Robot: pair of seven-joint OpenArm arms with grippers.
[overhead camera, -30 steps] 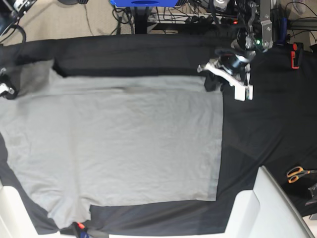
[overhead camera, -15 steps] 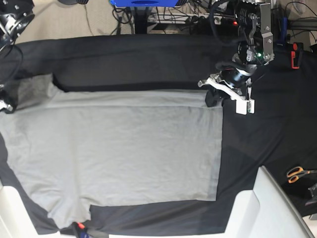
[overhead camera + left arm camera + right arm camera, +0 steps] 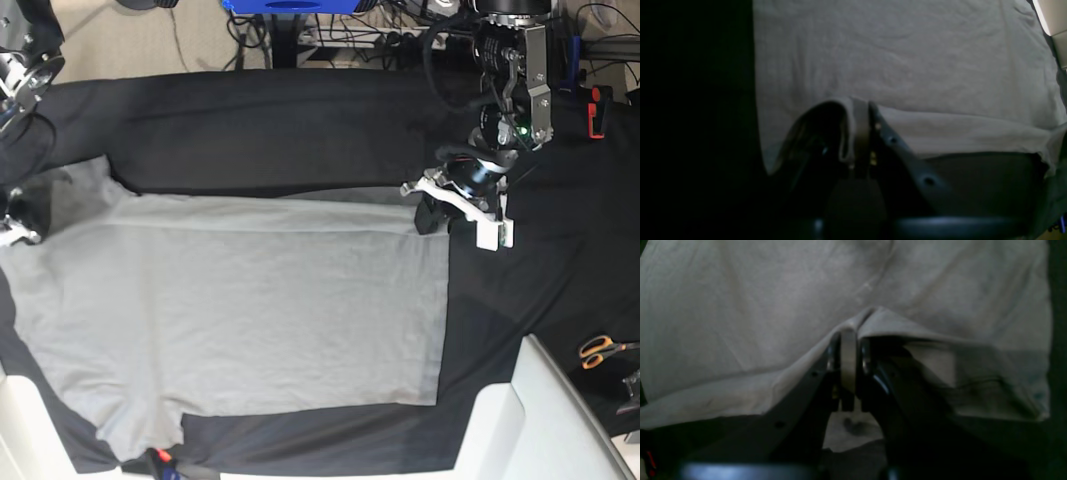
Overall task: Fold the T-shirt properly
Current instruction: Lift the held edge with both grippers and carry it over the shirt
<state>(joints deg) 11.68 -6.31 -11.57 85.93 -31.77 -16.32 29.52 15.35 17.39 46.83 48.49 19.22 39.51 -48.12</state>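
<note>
The light grey T-shirt [image 3: 250,310] lies spread on the large black cloth [image 3: 300,120], with its hem towards the right of the base view. My left gripper [image 3: 432,213] is shut on the shirt's far hem corner. In the left wrist view its jaws [image 3: 862,133] pinch a fold of the grey fabric [image 3: 907,60]. My right gripper [image 3: 15,228] is at the left edge, shut on the shirt near the far sleeve. In the right wrist view it [image 3: 848,340] pinches a raised ridge of the shirt [image 3: 740,306]. The far edge is lifted and doubled over.
Orange-handled scissors [image 3: 600,350] lie at the right edge. A white surface [image 3: 545,420] rises at the lower right and another [image 3: 20,430] at the lower left. A red clamp [image 3: 597,110] sits at the far right. Cables and a blue stand [image 3: 290,5] are behind the table.
Both grippers have moved towards the near side with the shirt's far edge in them. The far edge now lies lower in the base view, with more black cloth showing behind it.
</note>
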